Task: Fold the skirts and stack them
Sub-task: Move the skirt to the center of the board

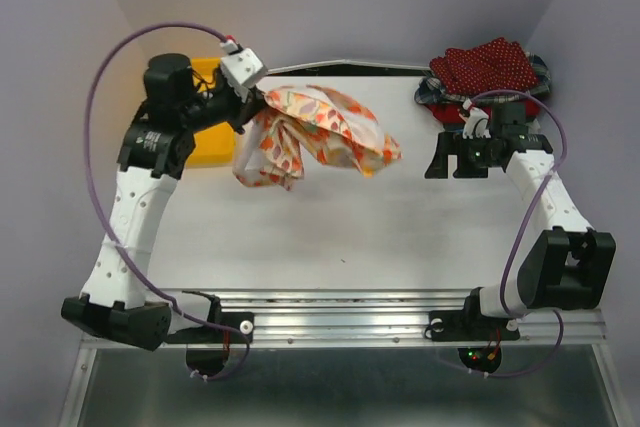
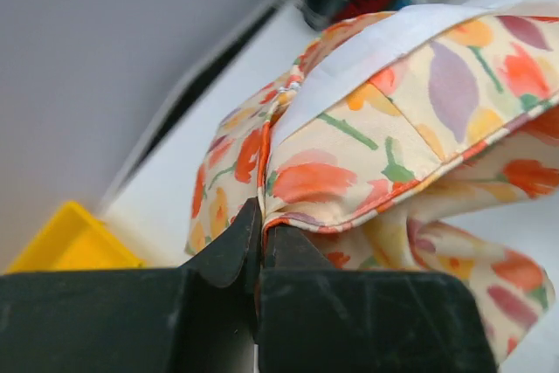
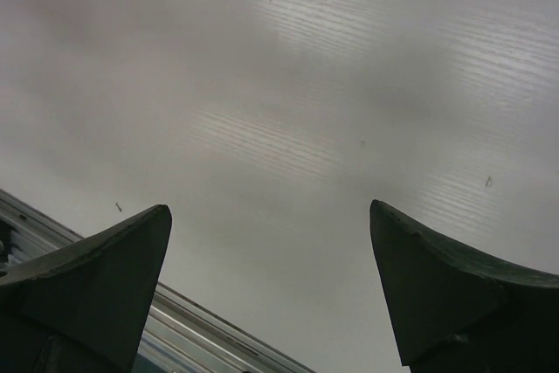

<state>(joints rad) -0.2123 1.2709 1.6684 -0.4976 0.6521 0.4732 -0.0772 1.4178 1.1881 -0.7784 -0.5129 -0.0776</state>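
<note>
The cream skirt with orange-red blobs [image 1: 318, 132] is bunched up in the upper middle of the top view. One edge of it is pinched between the closed fingers of the left gripper [image 2: 260, 246]. The dark red dotted skirt [image 1: 490, 62] tops a pile in the upper right corner. Just below that pile the right gripper [image 1: 468, 159] stands wide and empty over the white table [image 1: 400, 237]. A yellow bin [image 1: 208, 147] sits at upper left.

No text, label, brand, number or sign can be read in any of the 3 views. The left arm [image 1: 150, 140] has a small pale marking on its dark housing, seen from the top camera, but it is too small and blurred to make out.
</note>
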